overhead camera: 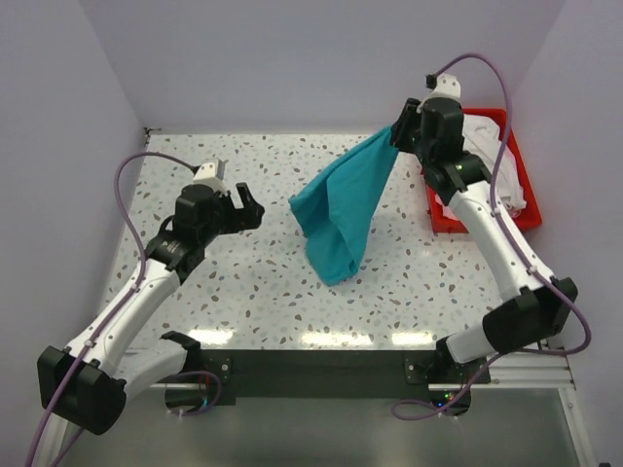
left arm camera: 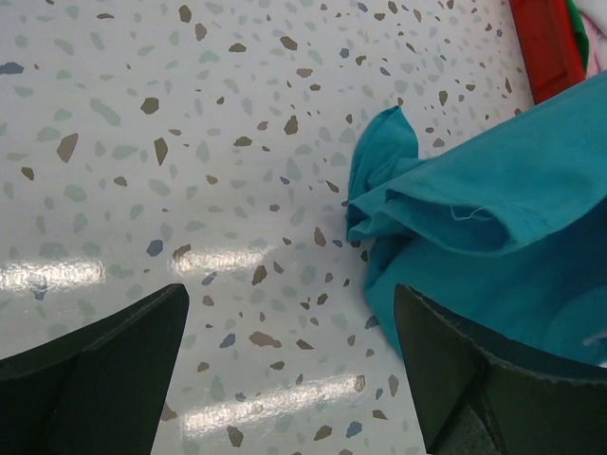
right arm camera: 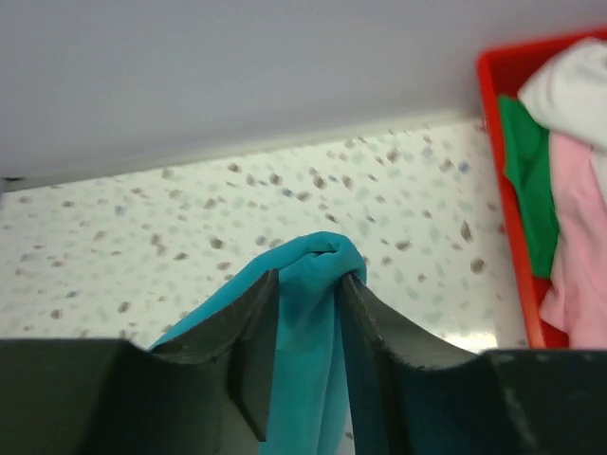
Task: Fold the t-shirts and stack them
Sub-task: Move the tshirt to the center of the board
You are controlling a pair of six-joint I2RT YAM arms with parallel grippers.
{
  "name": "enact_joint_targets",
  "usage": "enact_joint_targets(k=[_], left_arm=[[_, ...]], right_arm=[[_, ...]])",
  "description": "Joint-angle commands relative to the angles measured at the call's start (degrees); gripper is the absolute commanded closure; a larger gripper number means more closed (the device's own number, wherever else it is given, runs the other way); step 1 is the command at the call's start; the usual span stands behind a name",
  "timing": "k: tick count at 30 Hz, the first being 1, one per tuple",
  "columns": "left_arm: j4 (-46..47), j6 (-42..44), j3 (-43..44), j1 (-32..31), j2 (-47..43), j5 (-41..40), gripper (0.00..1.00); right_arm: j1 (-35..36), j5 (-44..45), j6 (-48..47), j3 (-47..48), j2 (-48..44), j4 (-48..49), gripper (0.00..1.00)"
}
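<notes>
A teal t-shirt [overhead camera: 343, 202] hangs from my right gripper [overhead camera: 397, 134], which is partly open around a bunched fold of it high above the table; its lower end rests on the table at the middle. In the right wrist view the cloth [right arm camera: 308, 313] is pinched between both fingers. My left gripper [overhead camera: 243, 202] is open and empty, well above the table left of the shirt; the left wrist view shows the shirt's crumpled lower end [left arm camera: 455, 227] just beyond its right finger [left arm camera: 474, 379]. White [right arm camera: 574, 90], pink [right arm camera: 579, 237] and dark green [right arm camera: 526, 180] t-shirts lie in the bin.
A red plastic bin [overhead camera: 516, 156] stands at the table's right edge, by the right arm. The speckled table [overhead camera: 224, 282] is walled in by pale panels at the left, back and right. A dark rail runs along its near edge.
</notes>
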Motion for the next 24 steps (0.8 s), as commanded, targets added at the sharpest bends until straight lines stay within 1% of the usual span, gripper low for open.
enact_joint_targets(k=[1,3,5,7,8,9,10,12,13,14,15,16,17,18,20,22,24], left_arm=[[4.71,-4.86,-1.90,-1.08,1.37,1.62,0.07],[5.94,-6.00,-2.78,-2.92,2.60,1.62,0.09],[6.55,-6.62,-3.22,-4.33,4.36,0.66,0.11],[7.69,-7.32,-4.01,-6.44,6.11,-0.13,0.12],[8.22,-7.58,-4.36,-7.15,6.73,-0.75,0.15],[8.75,-8.28,-4.89,-8.11,7.52,-0.84,0.16],[9.80,-8.81,-5.07,-8.56,9.18,-0.93,0.17],[11.21,-9.51,-4.81,-10.22,11.21,-1.45,0.20],[11.65,-9.69,-4.54,-10.84,13.57,-1.98,0.21],[12.09,-9.78,-4.19,-11.28,14.81,-2.59,0.23],[12.88,-10.04,-3.32,-12.33,16.13,-3.12,0.23],[13.32,-10.31,-2.79,-12.60,18.93,-3.65,0.24],[13.67,-10.75,-2.17,-12.78,20.43,-4.87,0.25],[14.46,-11.10,-0.78,-13.04,21.93,-5.49,0.25],[15.69,-11.36,0.81,-13.04,26.41,-8.03,0.26],[16.05,-10.49,4.67,-12.96,31.33,-10.23,0.27],[18.77,-7.51,9.33,-13.04,36.58,-11.65,0.28]], right_arm=[[-6.78,-4.90,5.12,-5.03,4.50,-3.20,0.59],[-7.85,-4.02,6.01,-7.06,6.70,-5.31,0.39],[-7.41,-4.63,7.32,-10.99,5.49,-5.06,0.31],[-5.75,-3.33,8.46,-15.13,3.29,-3.83,0.30],[-2.26,-1.75,8.55,-18.72,2.41,-3.65,0.29],[-0.22,0.18,8.73,-20.23,0.23,-4.17,0.29],[4.06,3.68,9.34,-24.34,-1.01,-4.00,0.29],[7.78,5.29,11.27,-29.01,-3.91,-3.39,0.29],[10.76,5.91,13.37,-31.64,-7.06,-2.34,0.29],[12.18,6.70,14.78,-36.46,-8.48,-2.42,0.29],[13.41,7.49,16.01,-38.59,-9.80,-2.59,0.30],[15.42,8.11,18.46,-42.79,-12.43,-2.60,0.30],[16.14,7.68,19.70,-44.83,-13.50,-2.33,0.31],[16.67,6.98,20.94,-46.77,-14.64,-1.98,0.34],[18.77,5.30,23.84,-51.16,-16.40,-0.93,0.37],[20.97,5.30,25.77,-52.67,-16.41,-0.58,0.38],[22.29,5.30,26.48,-53.99,-15.71,0.56,0.38]])
